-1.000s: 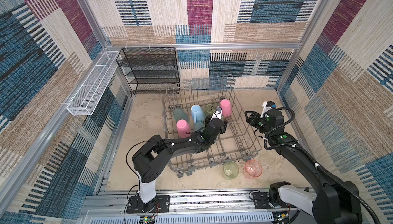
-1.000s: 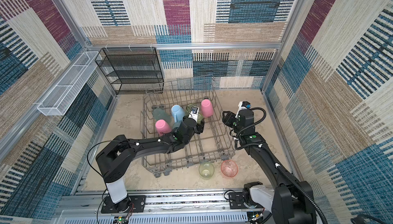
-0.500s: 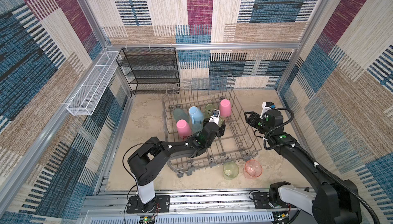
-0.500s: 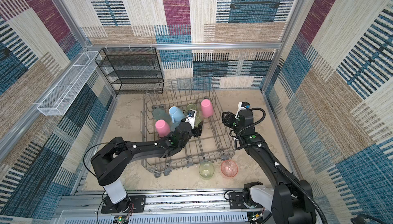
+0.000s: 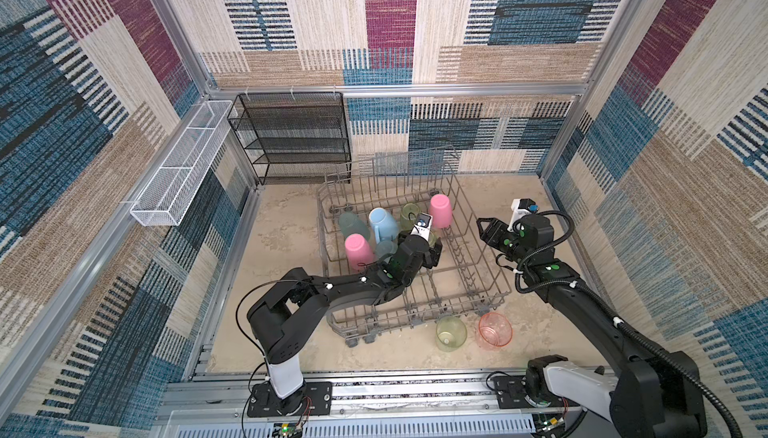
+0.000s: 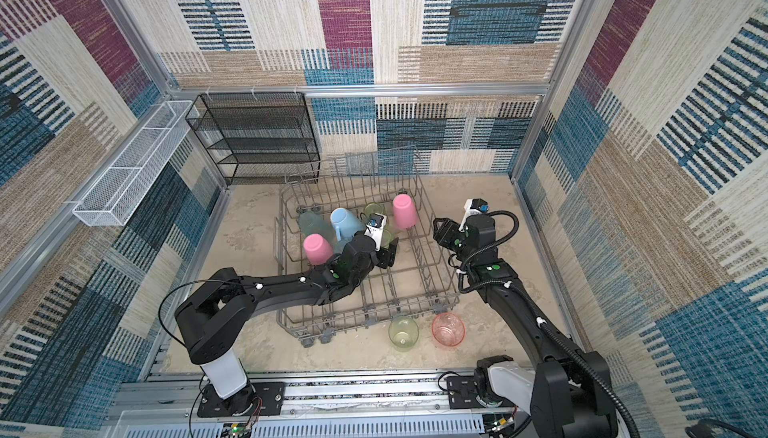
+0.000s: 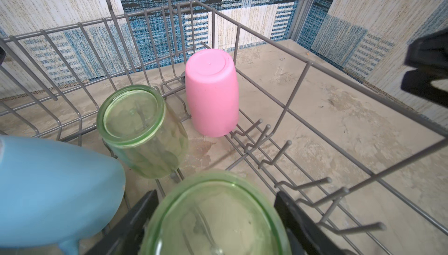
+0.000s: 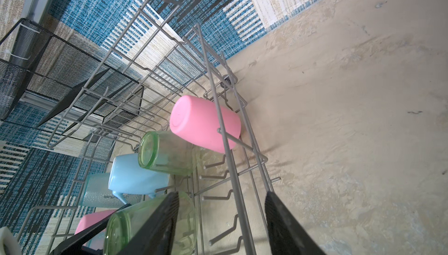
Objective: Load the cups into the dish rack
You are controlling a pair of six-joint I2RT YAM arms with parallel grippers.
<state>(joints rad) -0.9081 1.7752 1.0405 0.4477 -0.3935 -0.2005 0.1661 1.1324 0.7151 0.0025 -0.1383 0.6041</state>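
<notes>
The grey dish rack (image 5: pixel 395 170) (image 6: pixel 365 174) holds several upturned cups: two pink (image 5: pixel 440 211) (image 5: pixel 358 251), a teal one (image 5: pixel 351 226), a yellow-green one (image 5: pixel 410 213) and a light-blue mug (image 5: pixel 382 223). My left gripper (image 5: pixel 433 255) (image 7: pixel 215 193) reaches into the rack. Its fingers (image 7: pixel 143 207) stand on both sides of an upturned yellow-green cup (image 7: pixel 218 220) set over the tines. Whether they still press on it I cannot tell. My right gripper (image 5: pixel 482 223) (image 8: pixel 222 193) hovers open over the rack's right rim, empty.
On the floor in front of the rack lie a yellow-green cup (image 5: pixel 451 333) (image 6: pixel 403 333) and a pink-orange cup (image 5: pixel 494 330) (image 6: pixel 448 329). A black mesh shelf (image 5: pixel 295 136) stands at the back left. A white mesh basket (image 5: pixel 183 165) hangs on the left wall.
My left arm has shifted slightly inside the rack, staying next to the mug. The right arm has not moved.
</notes>
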